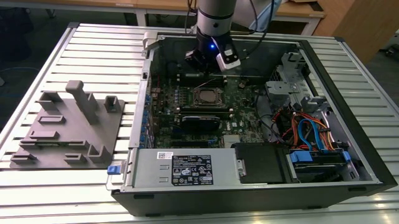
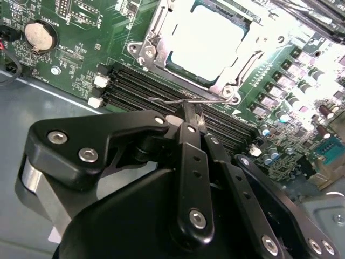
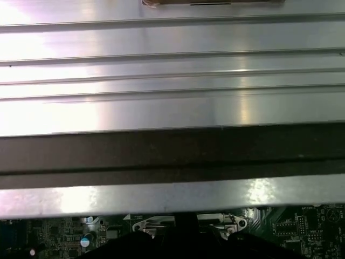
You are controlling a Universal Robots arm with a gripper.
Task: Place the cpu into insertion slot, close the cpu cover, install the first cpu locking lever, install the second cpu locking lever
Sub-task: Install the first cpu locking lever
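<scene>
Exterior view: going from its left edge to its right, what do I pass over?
Grey plastic fixture plate with upright posts → pale silver-grey square cpu on the green board → bundle of blue and orange cables.

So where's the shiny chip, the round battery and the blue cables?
chip [image 2: 207, 40], second wrist view, middle of its silver face.
round battery [image 2: 40, 33], second wrist view, its flat top.
blue cables [image 1: 304, 128], exterior view, on one cable.
</scene>
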